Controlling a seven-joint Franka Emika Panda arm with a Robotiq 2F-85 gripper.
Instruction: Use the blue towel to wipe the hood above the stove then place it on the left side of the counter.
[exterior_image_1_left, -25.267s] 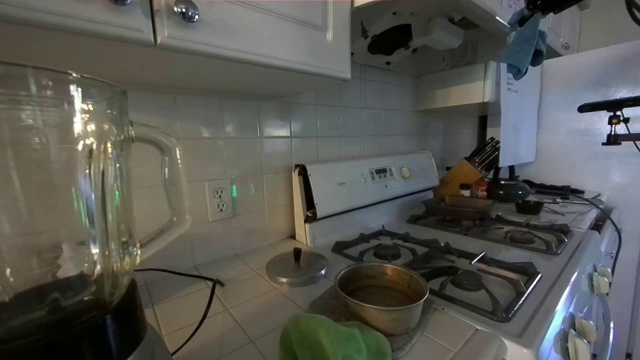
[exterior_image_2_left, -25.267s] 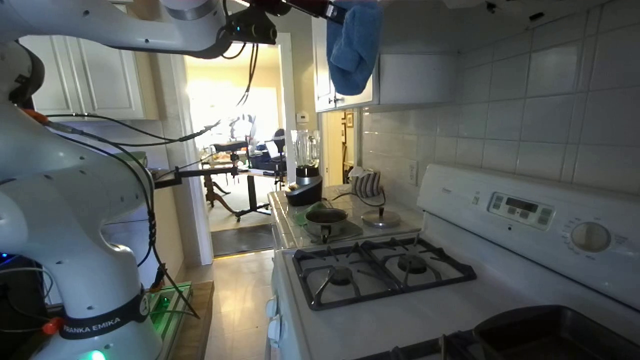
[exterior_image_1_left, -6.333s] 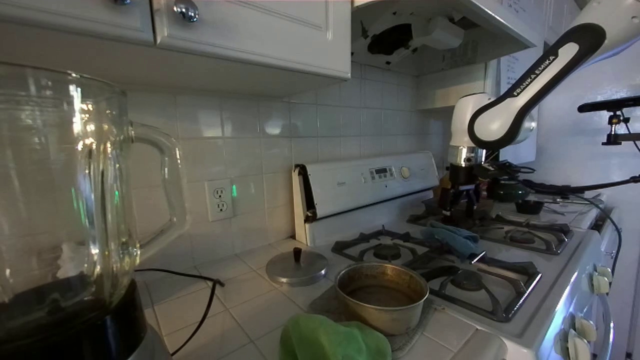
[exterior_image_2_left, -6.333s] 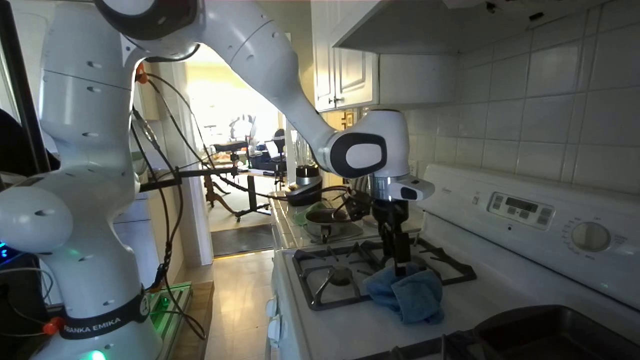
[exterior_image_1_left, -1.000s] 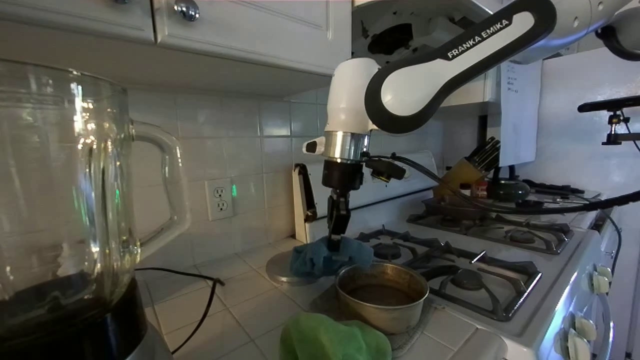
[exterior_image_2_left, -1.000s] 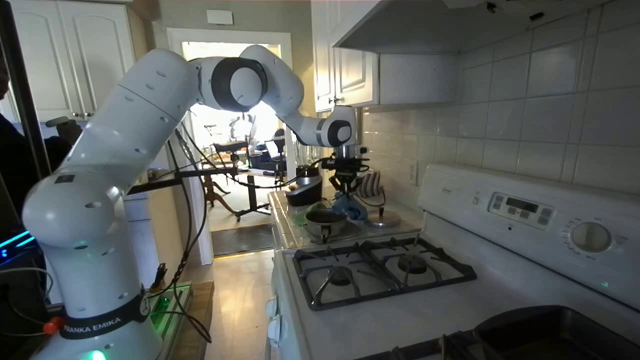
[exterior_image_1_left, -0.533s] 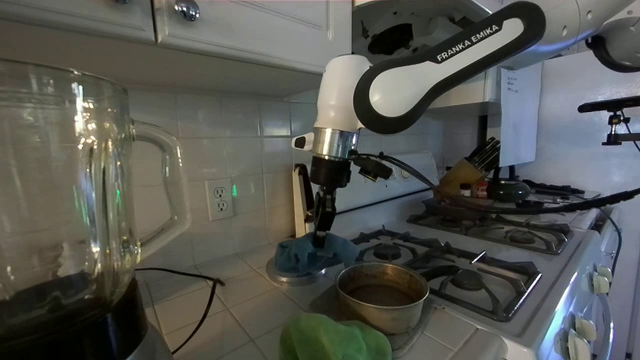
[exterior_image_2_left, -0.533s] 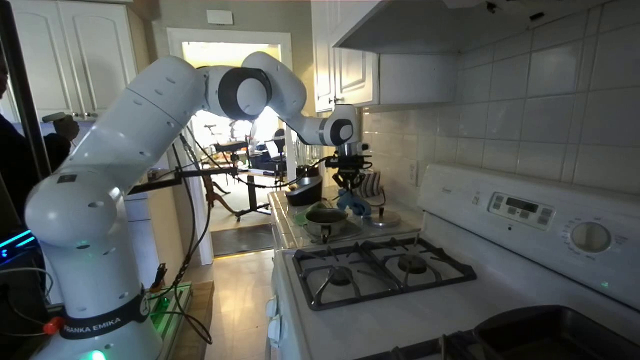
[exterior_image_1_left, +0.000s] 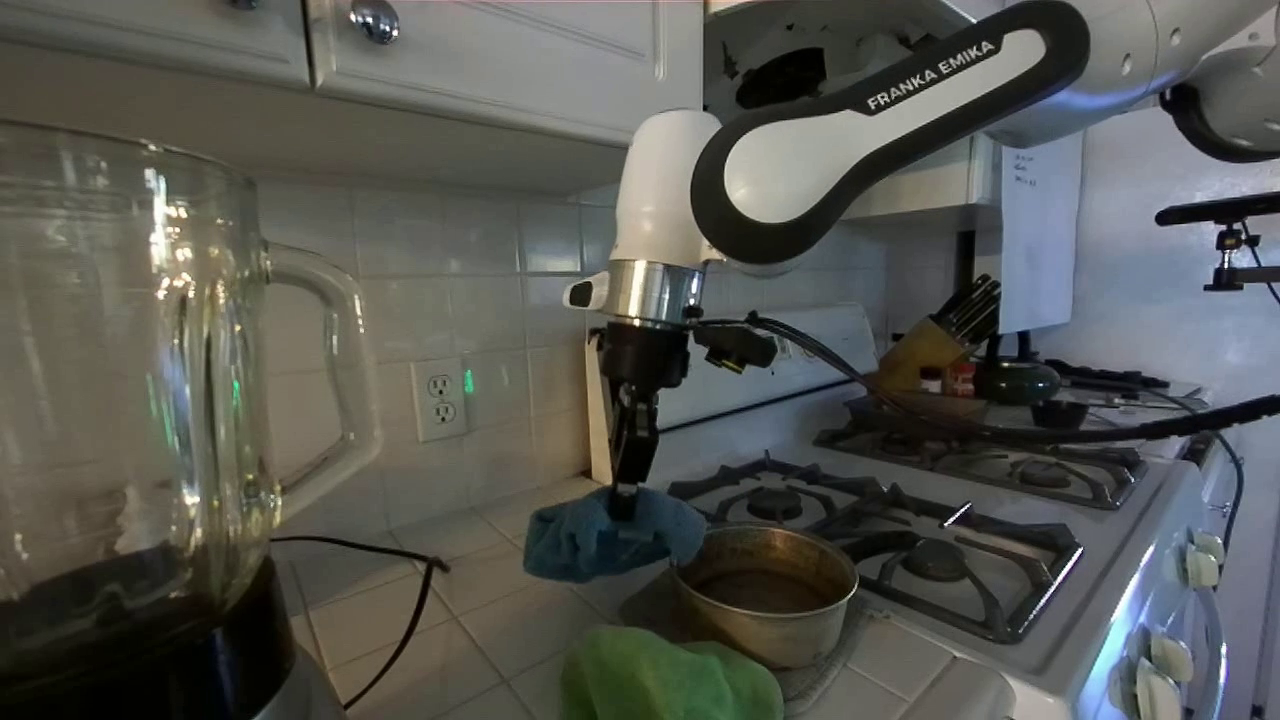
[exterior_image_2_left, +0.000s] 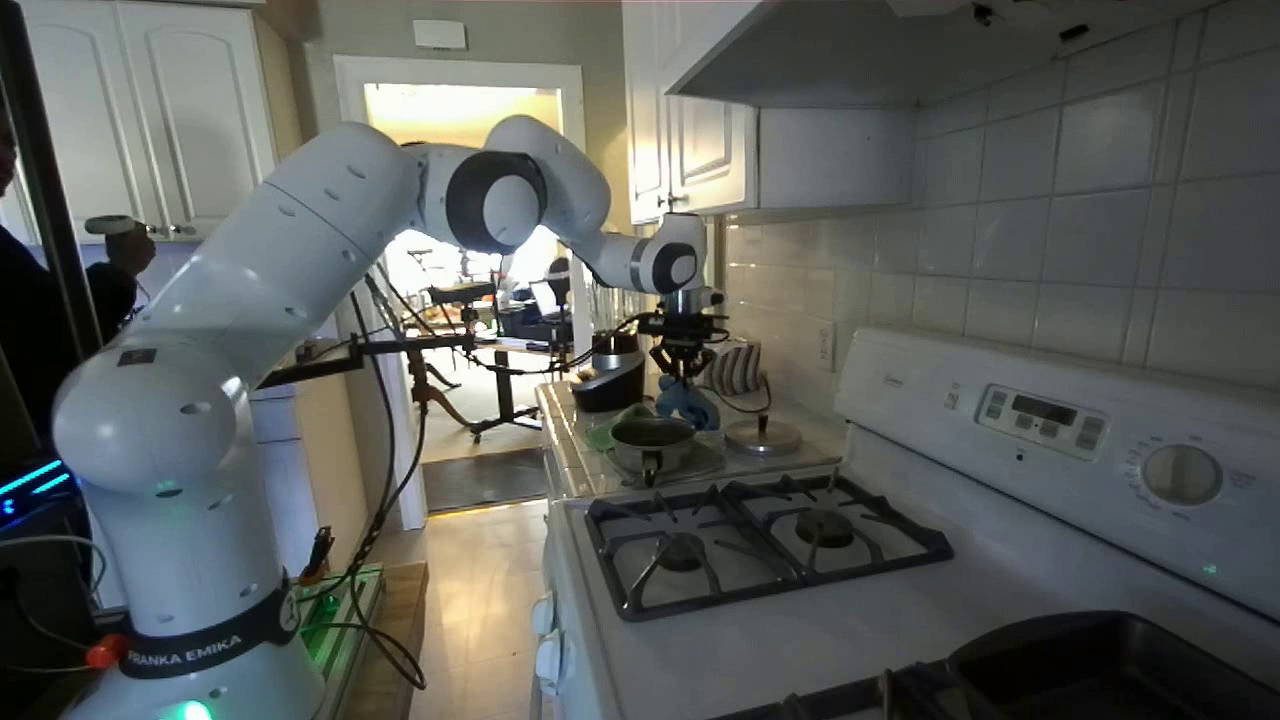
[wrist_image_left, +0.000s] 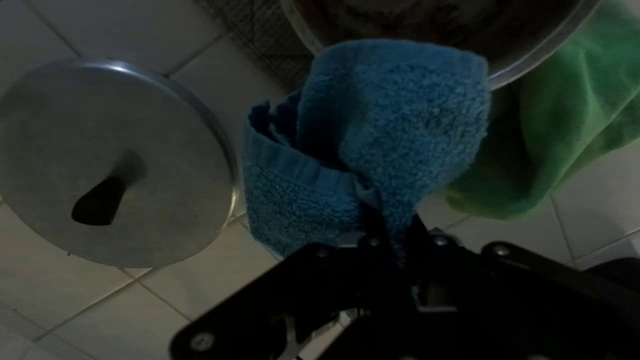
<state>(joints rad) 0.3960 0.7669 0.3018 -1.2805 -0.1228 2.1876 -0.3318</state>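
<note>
The blue towel (exterior_image_1_left: 612, 540) hangs bunched above the tiled counter (exterior_image_1_left: 520, 625), between the blender and the stove (exterior_image_1_left: 985, 480). My gripper (exterior_image_1_left: 622, 505) points down and is shut on its middle, with folds drooping on both sides. From the wrist view, the towel (wrist_image_left: 400, 115) spreads beyond the fingertips and overlaps the pot's rim in the picture. Whether its lowest fold touches anything I cannot tell. The white hood (exterior_image_2_left: 820, 70) is up over the stove, away from the towel.
The steel pot (exterior_image_1_left: 765, 600) and a bright green cloth (exterior_image_1_left: 665, 680) stand close to the towel. A pot lid (wrist_image_left: 120, 165) lies beside it on the tiles. The glass blender (exterior_image_1_left: 130, 350) and a black cord (exterior_image_1_left: 400, 640) are farther along the counter. Cabinets (exterior_image_1_left: 520, 70) hang overhead.
Earlier the towel was up by the hood's edge, then over the stove grates. Within the last second my gripper has carried it farther along the counter toward the blender, still gripped.
</note>
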